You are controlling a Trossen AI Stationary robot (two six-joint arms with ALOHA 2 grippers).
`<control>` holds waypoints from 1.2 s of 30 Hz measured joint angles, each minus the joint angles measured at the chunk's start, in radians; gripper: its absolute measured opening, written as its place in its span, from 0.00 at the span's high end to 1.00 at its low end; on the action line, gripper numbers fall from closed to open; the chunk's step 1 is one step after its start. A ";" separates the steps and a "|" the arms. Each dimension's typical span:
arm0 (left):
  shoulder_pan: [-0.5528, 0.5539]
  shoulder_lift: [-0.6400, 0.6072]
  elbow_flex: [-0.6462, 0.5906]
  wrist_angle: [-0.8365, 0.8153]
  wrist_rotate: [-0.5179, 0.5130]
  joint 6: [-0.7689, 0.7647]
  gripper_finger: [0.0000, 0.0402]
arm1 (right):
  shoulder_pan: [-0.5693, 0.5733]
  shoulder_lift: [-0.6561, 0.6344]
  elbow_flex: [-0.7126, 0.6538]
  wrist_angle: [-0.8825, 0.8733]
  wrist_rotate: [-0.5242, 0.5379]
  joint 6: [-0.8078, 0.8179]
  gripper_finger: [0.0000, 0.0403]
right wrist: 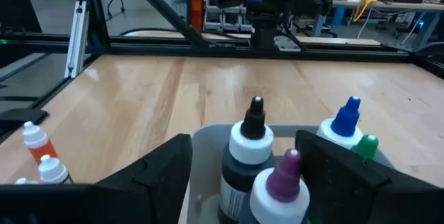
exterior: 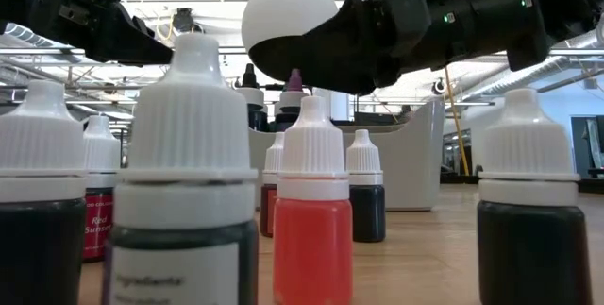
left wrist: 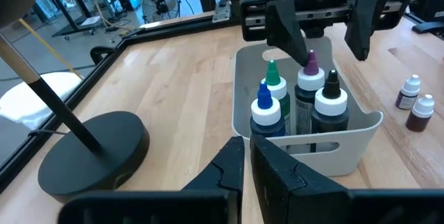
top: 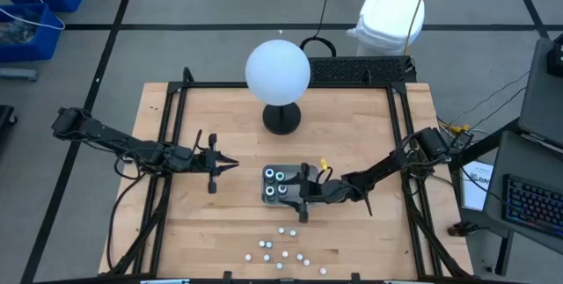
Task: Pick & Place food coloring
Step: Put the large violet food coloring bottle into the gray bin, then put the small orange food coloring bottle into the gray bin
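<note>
High view: a grey tray (top: 269, 198) sits on the wooden table (top: 237, 117), just in front of the black base of a white globe lamp (top: 277, 69). Four larger food coloring bottles (top: 280, 177) stand upright inside the tray. In the left wrist view their tips are blue (left wrist: 264, 96), green (left wrist: 273, 75), purple (left wrist: 310, 62) and black (left wrist: 332, 82). The right gripper (top: 303, 185) hangs at the tray's side away from the left arm, its fingers (right wrist: 163, 161) spread wide apart to either side of the purple-tipped and black-tipped bottles, touching neither. The left gripper (top: 230, 164) waits on the tray's other side, well apart from it, with its fingers (left wrist: 229, 172) together and nothing between them. A loose cluster of small white-capped bottles (top: 283, 251) stands on the table between the tray and the near edge; in the low view one holds red liquid (exterior: 312, 218) and others dark liquid.
</note>
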 joint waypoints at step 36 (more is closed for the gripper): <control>0.000 0.000 0.000 0.000 0.000 -0.101 0.91 | 0.350 -0.484 -0.321 -0.209 0.420 -0.070 0.84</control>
